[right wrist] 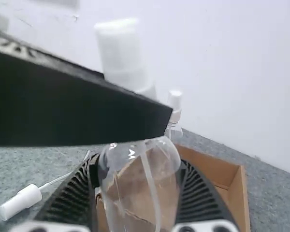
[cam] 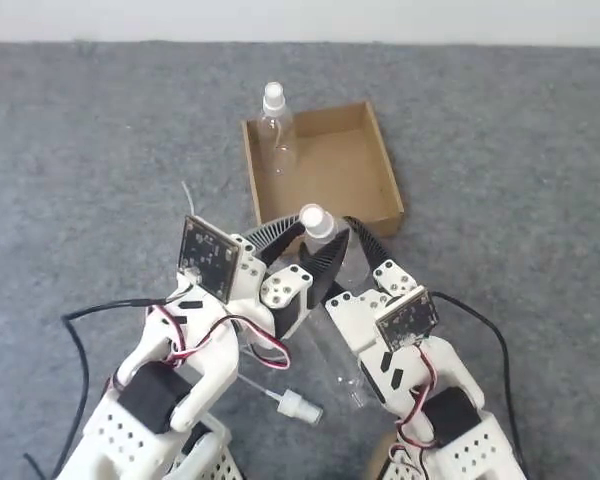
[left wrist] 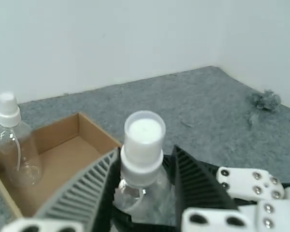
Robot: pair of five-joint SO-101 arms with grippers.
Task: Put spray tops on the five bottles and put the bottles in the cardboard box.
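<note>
A clear bottle (cam: 332, 300) is held tilted just in front of the cardboard box (cam: 375, 150). My right gripper (cam: 345, 265) is shut on its body (right wrist: 137, 174). A white spray top (cam: 315, 220) sits on the bottle's neck, and my left gripper (cam: 305, 245) is opening around that top's collar (left wrist: 142, 162). A second bottle (cam: 277, 125) with a spray top stands upright in the box's far left corner (left wrist: 14, 140). One loose spray top (cam: 295, 405) with its tube lies on the table between the two arms.
Grey carpet-like cloth covers the table. The box (left wrist: 94, 128) is open and shallow, with its right part bare. A black cable (cam: 80, 330) loops at the left of the left arm. A grey lint clump (left wrist: 266, 101) lies off to the side.
</note>
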